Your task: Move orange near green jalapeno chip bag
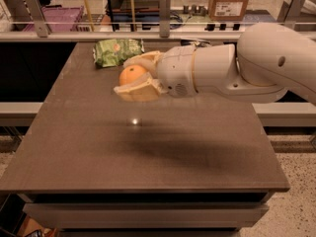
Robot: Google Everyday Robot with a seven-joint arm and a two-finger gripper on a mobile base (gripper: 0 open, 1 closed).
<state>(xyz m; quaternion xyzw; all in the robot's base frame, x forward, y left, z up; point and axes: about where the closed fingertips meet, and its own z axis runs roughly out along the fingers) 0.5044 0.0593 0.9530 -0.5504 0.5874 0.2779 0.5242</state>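
- Clamped between the two cream fingers of the gripper: a round smooth orange fruit, raised above the dark brown tabletop.
- Lying at the tabletop's far edge, near the fruit but apart from it, slightly left: a light green glossy chip bag.
- Reaching in from the right: a thick white robot arm.
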